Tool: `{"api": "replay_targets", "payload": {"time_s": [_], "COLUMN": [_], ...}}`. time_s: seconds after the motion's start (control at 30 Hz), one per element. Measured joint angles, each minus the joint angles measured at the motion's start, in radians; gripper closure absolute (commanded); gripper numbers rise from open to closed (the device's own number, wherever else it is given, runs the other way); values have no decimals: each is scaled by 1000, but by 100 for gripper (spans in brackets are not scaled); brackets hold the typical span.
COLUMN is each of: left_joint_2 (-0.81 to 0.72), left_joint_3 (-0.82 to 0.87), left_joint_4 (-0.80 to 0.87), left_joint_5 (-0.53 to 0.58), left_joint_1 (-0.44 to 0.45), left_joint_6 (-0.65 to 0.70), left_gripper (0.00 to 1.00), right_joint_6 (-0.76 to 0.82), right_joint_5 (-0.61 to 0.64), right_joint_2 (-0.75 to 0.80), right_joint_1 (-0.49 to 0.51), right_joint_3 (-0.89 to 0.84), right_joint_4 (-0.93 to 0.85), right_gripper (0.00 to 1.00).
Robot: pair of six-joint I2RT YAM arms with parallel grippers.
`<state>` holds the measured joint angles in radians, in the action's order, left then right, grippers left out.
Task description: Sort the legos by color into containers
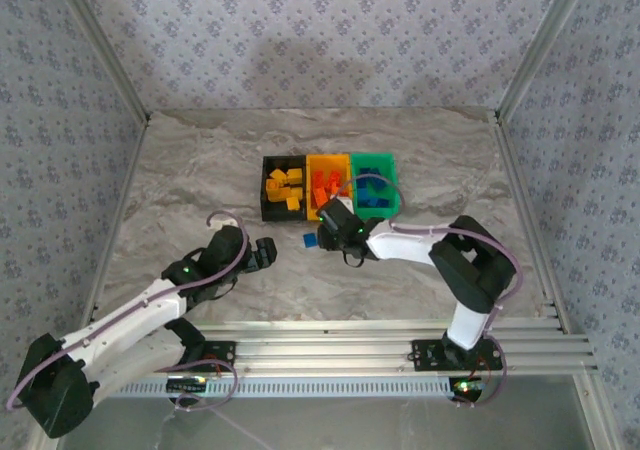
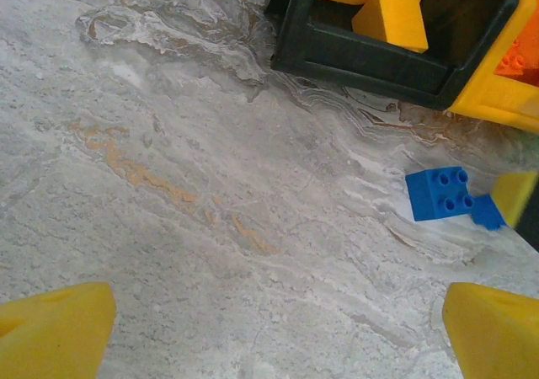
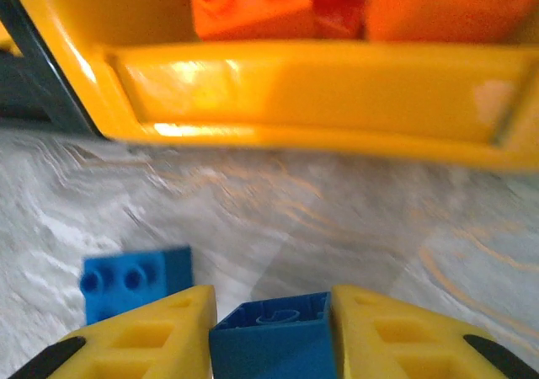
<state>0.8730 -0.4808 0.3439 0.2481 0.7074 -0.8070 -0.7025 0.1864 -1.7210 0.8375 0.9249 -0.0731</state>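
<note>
My right gripper [image 3: 271,312] is shut on a blue lego [image 3: 274,341], hollow underside facing the camera, just in front of the yellow-orange container [image 3: 312,93]. A second blue lego [image 3: 135,280] lies on the table to its left; it is the blue lego [image 1: 309,239] beside the right gripper [image 1: 330,232] in the top view. The three containers stand in a row: black [image 1: 265,185] with yellow legos, yellow-orange [image 1: 329,157] with red-orange legos, green [image 1: 375,156] with blue ones. My left gripper [image 2: 274,337] is open over bare table, the loose blue lego [image 2: 440,193] ahead of it to the right.
The marble-patterned table [image 1: 180,190] is bounded by aluminium frame posts and patterned walls. In the left wrist view the black bin's corner [image 2: 370,59] lies ahead. The right arm's elbow [image 1: 470,260] rises at the near right.
</note>
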Motion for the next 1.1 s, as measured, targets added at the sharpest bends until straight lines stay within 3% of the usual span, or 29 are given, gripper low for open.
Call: {"api": "replay_targets", "payload": {"time_s": [0.27, 0.43, 0.53, 0.73, 0.8, 0.93, 1.1], "left_joint_2": [6, 6, 6, 4, 2, -7, -15], "left_joint_3": [3, 19, 21, 21, 21, 21, 21], "left_joint_4": [-2, -3, -3, -2, 0, 6, 24], "left_joint_5": [3, 2, -1, -1, -1, -1, -1], "left_joint_1": [0, 0, 0, 0, 0, 0, 0], "left_joint_6": [-7, -11, -14, -14, -15, -15, -15], "left_gripper": [0, 1, 0, 1, 0, 0, 0], "right_joint_6": [-5, 23, 47, 108, 124, 159, 185], "right_joint_5": [19, 35, 31, 7, 0, -5, -8], "right_joint_2": [330, 473, 426, 177, 101, 27, 28], "right_joint_1": [-8, -119, -219, -364, -390, -414, -407], "right_joint_3": [-113, -99, -53, 123, 186, 270, 302], "right_joint_4": [-84, -122, -141, -179, -197, -217, -224], "right_gripper": [62, 62, 61, 57, 50, 26, 20]}}
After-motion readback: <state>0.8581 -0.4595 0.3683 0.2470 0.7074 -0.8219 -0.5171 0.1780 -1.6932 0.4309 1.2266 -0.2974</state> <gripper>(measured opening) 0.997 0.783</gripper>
